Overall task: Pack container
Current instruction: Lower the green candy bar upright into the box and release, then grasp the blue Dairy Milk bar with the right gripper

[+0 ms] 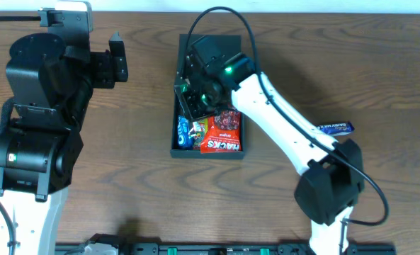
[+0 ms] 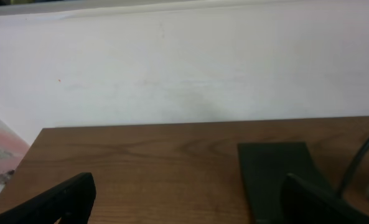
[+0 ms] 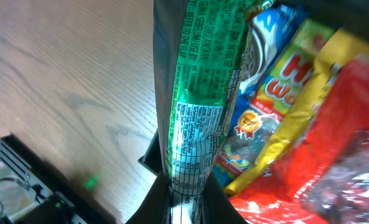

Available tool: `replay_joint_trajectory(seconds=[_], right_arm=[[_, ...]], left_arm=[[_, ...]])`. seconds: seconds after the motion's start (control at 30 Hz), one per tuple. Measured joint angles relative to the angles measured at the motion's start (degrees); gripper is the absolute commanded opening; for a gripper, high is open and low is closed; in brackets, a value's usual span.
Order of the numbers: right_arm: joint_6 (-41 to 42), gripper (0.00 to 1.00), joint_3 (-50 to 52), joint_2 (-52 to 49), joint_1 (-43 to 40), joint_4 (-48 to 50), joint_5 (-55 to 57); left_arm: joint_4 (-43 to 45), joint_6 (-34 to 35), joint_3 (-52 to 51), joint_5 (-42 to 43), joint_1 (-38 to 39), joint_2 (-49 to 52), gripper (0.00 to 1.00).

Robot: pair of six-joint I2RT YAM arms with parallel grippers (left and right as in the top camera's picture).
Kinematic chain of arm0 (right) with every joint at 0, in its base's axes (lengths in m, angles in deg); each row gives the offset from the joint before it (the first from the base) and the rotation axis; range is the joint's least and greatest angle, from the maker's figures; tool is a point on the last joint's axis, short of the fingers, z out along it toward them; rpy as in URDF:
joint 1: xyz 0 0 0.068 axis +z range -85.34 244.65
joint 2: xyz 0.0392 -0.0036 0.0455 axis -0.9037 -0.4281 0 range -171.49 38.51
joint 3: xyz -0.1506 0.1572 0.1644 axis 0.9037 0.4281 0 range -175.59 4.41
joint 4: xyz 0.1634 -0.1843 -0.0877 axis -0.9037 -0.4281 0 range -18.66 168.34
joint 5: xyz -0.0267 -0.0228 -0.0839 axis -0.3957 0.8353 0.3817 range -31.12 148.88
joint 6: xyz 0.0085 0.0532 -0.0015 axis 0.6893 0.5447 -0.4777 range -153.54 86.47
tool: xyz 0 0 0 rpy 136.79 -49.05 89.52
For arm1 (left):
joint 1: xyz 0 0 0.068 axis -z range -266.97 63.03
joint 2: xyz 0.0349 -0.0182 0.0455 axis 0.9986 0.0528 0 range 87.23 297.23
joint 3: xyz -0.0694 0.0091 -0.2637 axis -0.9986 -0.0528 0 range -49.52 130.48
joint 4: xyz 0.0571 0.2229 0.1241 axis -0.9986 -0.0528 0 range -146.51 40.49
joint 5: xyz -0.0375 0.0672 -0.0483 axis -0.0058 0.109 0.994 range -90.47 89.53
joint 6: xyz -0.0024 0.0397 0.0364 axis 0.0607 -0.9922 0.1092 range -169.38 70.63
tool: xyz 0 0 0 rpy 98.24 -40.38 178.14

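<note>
The black container [image 1: 207, 152] lies open at mid-table, with a blue cookie packet [image 1: 183, 131], a yellow packet [image 1: 198, 132] and a red snack bag [image 1: 222, 134] inside. My right gripper [image 1: 193, 98] reaches into its left half. In the right wrist view that gripper [image 3: 187, 202] is shut on the end of a long green packet [image 3: 200, 93], which stands on edge along the container's left wall [image 3: 150, 155], beside the blue packet [image 3: 268, 43] and red bag [image 3: 340, 130]. My left gripper [image 1: 117, 60] hangs open and empty left of the container, its fingers [image 2: 60, 199] wide apart.
A blue packet [image 1: 335, 128] lies on the wood table to the right of the right arm. The container's dark lid flap [image 2: 274, 174] shows in the left wrist view, with the table's far edge and a pale wall behind it.
</note>
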Motion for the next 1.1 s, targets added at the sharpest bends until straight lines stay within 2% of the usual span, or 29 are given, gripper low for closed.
replay_joint_trajectory(seconds=[0.23,0.27,0.3,0.33,0.4,0.47,0.5,0.57,0.63,0.73,0.8,0.97,1.07,1.1], right_arm=[[7.4,0.01,0.3,-3.9,2.3,2.1,1.4],[7.9,0.06,0.3,-4.1,2.6,2.4,1.4],[8.3,0.25,0.3,-4.2,3.1,2.7,1.5],[9.0,0.28,0.3,-4.3,3.2,3.0,1.4],[9.6,0.17,0.3,-4.5,3.7,3.8,1.5],[10.3,0.15,0.3,-4.7,3.7,4.0,1.5],[10.8,0.18,0.3,-4.7,3.7,3.9,1.6],[12.0,0.32,0.3,-4.7,3.6,3.8,1.7],[12.6,0.32,0.3,-4.7,3.5,3.9,1.8],[13.0,0.22,0.3,-4.7,3.1,3.8,1.7],[13.1,0.2,0.2,-4.7,2.4,3.4,1.8],[12.9,0.26,-0.8,-4.0,-3.6,-1.1,1.7],[12.2,0.44,-1.4,-0.2,-11.9,-6.4,4.1],[12.3,0.45,-1.6,1.0,-14.0,-8.5,5.2]], left_arm=[[0.2,0.0,0.0,0.0,0.0,-0.9,0.95],[0.2,0.0,0.0,0.0,0.0,-0.9,0.95],[0.2,0.0,0.0,0.0,0.0,-0.9,0.95],[0.2,0.0,0.0,0.0,0.0,-0.9,0.95],[0.2,0.0,0.0,0.0,0.0,-0.9,0.95],[0.2,0.0,0.0,0.0,0.0,-0.9,0.95],[0.2,0.0,0.0,0.0,0.0,-0.9,0.95],[0.2,0.0,0.0,0.0,0.0,-0.9,0.95],[0.3,0.0,0.0,0.0,0.0,-0.9,0.95],[0.4,0.0,0.0,0.0,0.0,-0.9,0.95],[0.4,0.0,0.0,0.0,0.0,-0.9,0.95],[0.4,0.0,0.0,0.0,0.0,-0.9,0.95],[0.6,0.0,0.0,0.0,0.0,-0.9,0.95],[0.6,0.0,0.0,0.0,0.0,-0.9,0.95]])
